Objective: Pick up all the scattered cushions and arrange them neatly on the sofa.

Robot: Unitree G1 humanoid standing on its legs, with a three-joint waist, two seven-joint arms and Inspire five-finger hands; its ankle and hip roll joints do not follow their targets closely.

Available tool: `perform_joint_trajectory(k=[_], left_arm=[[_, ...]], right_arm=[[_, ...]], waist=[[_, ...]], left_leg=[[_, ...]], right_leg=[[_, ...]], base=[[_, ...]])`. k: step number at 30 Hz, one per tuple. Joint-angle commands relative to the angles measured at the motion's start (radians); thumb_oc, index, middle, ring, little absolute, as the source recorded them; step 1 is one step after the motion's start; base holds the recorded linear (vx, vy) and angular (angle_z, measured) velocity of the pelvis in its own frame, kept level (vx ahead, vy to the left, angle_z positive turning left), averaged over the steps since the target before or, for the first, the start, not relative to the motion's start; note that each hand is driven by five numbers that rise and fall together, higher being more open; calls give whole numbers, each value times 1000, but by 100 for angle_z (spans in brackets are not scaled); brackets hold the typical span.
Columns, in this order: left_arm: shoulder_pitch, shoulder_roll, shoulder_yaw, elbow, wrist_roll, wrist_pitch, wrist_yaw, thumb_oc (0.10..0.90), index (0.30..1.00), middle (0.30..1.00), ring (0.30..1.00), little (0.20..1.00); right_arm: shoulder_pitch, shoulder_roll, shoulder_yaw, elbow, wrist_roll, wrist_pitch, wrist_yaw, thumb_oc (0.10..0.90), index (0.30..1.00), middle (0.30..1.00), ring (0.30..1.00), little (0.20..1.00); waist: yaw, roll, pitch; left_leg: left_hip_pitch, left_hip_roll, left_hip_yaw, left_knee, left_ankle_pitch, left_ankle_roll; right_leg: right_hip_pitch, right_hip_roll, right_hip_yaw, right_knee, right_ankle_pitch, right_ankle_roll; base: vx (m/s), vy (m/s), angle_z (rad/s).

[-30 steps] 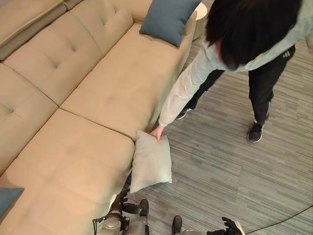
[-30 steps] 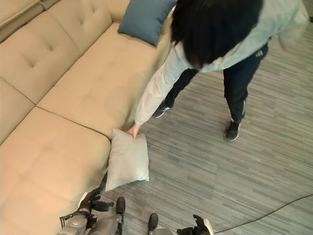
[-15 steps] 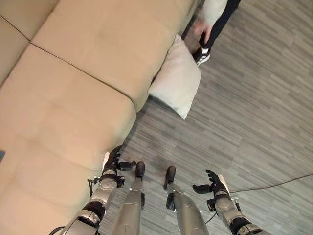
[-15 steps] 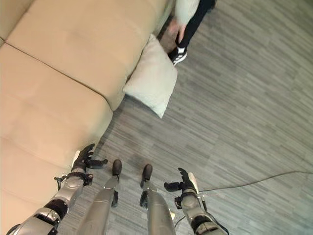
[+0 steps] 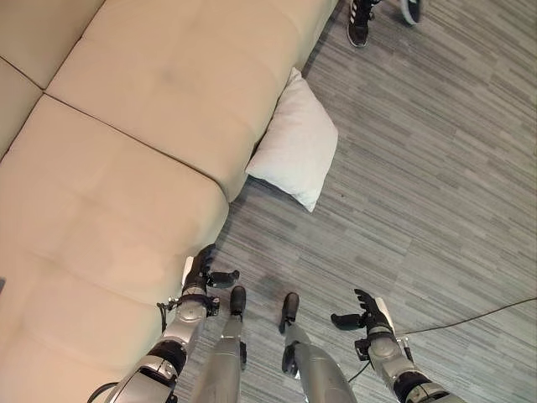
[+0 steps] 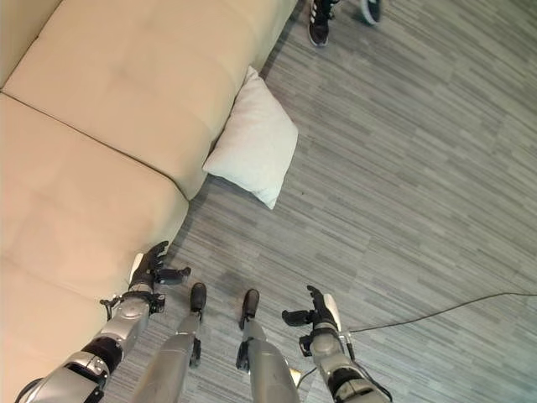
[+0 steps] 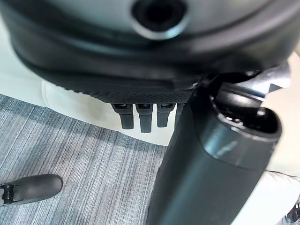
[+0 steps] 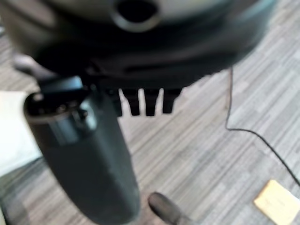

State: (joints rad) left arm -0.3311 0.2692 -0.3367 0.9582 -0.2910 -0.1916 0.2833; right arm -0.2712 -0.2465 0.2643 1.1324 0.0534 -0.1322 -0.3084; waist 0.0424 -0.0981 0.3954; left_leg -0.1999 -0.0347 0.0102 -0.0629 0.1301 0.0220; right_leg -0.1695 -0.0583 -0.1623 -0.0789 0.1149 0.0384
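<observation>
While both hands hold nothing, the left hand (image 5: 200,273) hangs with loosely spread fingers beside the beige upholstered sofa (image 5: 126,143), and the right hand (image 5: 367,313), equally relaxed, hangs over grey striped carpet (image 5: 419,185). Further out, a white square cushion (image 5: 294,141) leans against the sofa's front. Its right wrist view shows a small yellow pad (image 8: 276,201); any writing is unreadable. A person's shoes (image 5: 362,18) are cut off.

A: Cushion (image 5: 294,141) condition?
B: Pale grey, square, plump. It stands tilted on the floor (image 5: 419,193), one edge leaning against the front edge of the beige sofa (image 5: 151,117).
</observation>
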Motion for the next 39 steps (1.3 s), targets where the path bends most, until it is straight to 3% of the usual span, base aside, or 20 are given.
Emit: perform_joint_trajectory(k=[1, 8, 12, 14, 18, 22, 23, 25, 27, 28, 29, 30, 31, 32, 33, 36, 39], left_arm=[[101, -33, 23, -40, 45, -33, -39, 800, 900, 900, 900, 900], [210, -29, 51, -46, 53, -20, -75, 800, 900, 900, 900, 900], [240, -42, 67, 11, 63, -10, -87, 800, 900, 900, 900, 900], [249, -51, 89, 73, 60, -4, -96, 800, 900, 900, 900, 900], [262, -67, 84, 107, 65, 5, -102, 800, 900, 900, 900, 900], [255, -88, 65, 119, 65, 13, -114, 800, 900, 900, 900, 900], [250, -95, 55, 119, 67, 17, -119, 800, 900, 900, 900, 900], [244, -102, 43, 117, 69, 19, -124, 800, 900, 900, 900, 900], [244, -103, 38, 116, 72, 20, -128, 800, 900, 900, 900, 900], [242, -106, 32, 116, 72, 21, -130, 800, 900, 900, 900, 900], [237, -114, 19, 121, 78, 24, -131, 800, 900, 900, 900, 900], [236, -114, 19, 121, 78, 24, -131, 800, 900, 900, 900, 900], [239, -119, 16, 125, 87, 28, -132, 800, 900, 900, 900, 900], [239, -119, 16, 125, 87, 28, -132, 800, 900, 900, 900, 900], [238, -121, 11, 130, 101, 30, -132, 800, 900, 900, 900, 900], [239, -120, 18, 131, 98, 27, -135, 800, 900, 900, 900, 900], [255, -117, 29, 139, 99, 37, -136, 800, 900, 900, 900, 900]], right_arm=[[121, -55, -29, 4, -3, 7, -4, 800, 900, 900, 900, 900], [173, -45, -66, 24, -18, 19, 18, 800, 900, 900, 900, 900], [197, -33, -74, 52, -23, 25, 22, 800, 900, 900, 900, 900], [205, -25, -72, 71, -26, 30, 29, 800, 900, 900, 900, 900], [219, -24, -79, 81, -5, 26, 39, 800, 900, 900, 900, 900], [225, -30, -98, 78, 43, 14, 44, 800, 900, 900, 900, 900], [229, -34, -104, 74, 61, 9, 43, 800, 900, 900, 900, 900], [235, -38, -108, 70, 70, 4, 42, 800, 900, 900, 900, 900], [241, -40, -109, 68, 74, 6, 47, 800, 900, 900, 900, 900], [246, -40, -109, 69, 74, 8, 45, 800, 900, 900, 900, 900], [247, -43, -108, 73, 79, 10, 44, 800, 900, 900, 900, 900], [247, -43, -108, 73, 79, 10, 44, 800, 900, 900, 900, 900], [253, -46, -109, 74, 77, 8, 39, 800, 900, 900, 900, 900], [253, -46, -109, 74, 77, 8, 39, 800, 900, 900, 900, 900], [262, -49, -109, 73, 73, 10, 33, 800, 900, 900, 900, 900], [265, -50, -108, 71, 72, 12, 35, 800, 900, 900, 900, 900], [272, -41, -95, 73, 44, 20, 39, 800, 900, 900, 900, 900]], waist=[[17, 12, -136], [17, 50, -171], [25, 61, -200], [40, 66, -212], [22, 62, -226], [5, 65, -224], [2, 60, -214], [3, 51, -198], [3, 48, -195], [5, 46, -192], [11, 48, -187], [9, 47, -190], [11, 45, -198], [11, 45, -197], [12, 60, -205], [29, 75, -212], [32, 75, -228]], left_leg=[[6, -19, -32, 84, -167, -3], [104, -8, -30, 91, -194, 16], [145, 1, -5, 68, -200, 13], [180, 18, 20, 59, -216, -1], [202, 36, 19, 103, -242, -24], [176, 63, 14, 216, -215, -65], [126, 78, 8, 338, -178, -77], [68, 87, 3, 450, -138, -77], [50, 96, 6, 481, -132, -75], [31, 92, 6, 497, -137, -68], [-8, 49, -12, 483, -169, -57], [-11, 47, -13, 480, -165, -57], [-27, 3, -18, 404, -208, -46], [-25, 2, -17, 402, -208, -45], [-54, -26, -12, 283, -160, -48], [-55, -51, -34, 171, -113, -47], [-18, -64, -62, 168, -128, -29]], right_leg=[[34, -45, -3, 148, -135, 96], [45, -48, 13, 288, -140, 119], [79, -59, -12, 221, -137, 109], [75, -84, -89, 154, -109, 112], [99, -67, -77, 163, -144, 84], [141, -32, -76, 140, -176, 41], [161, -21, -74, 128, -188, 19], [175, -13, -68, 121, -193, 0], [183, -8, -65, 115, -198, -7], [190, -6, -62, 111, -200, -10], [206, 3, -43, 94, -206, -8], [203, 1, -44, 94, -205, -7], [216, 5, -33, 73, -206, 5], [218, 5, -32, 72, -207, 5], [235, 28, -26, 53, -209, 13], [263, 59, 11, 42, -222, 20], [276, 58, 36, 72, -246, 26]], base=[[123, 23, -3], [84, -4, -7], [108, -102, -23], [204, -305, -66], [183, -251, -38], [114, -260, 12], [73, -229, 19], [88, -254, 22], [57, -117, 20], [122, -97, 13], [122, -97, 7], [216, -83, 3], [133, -31, 0], [280, -34, -9], [206, 0, -25], [183, 6, -44], [282, 92, -69]])
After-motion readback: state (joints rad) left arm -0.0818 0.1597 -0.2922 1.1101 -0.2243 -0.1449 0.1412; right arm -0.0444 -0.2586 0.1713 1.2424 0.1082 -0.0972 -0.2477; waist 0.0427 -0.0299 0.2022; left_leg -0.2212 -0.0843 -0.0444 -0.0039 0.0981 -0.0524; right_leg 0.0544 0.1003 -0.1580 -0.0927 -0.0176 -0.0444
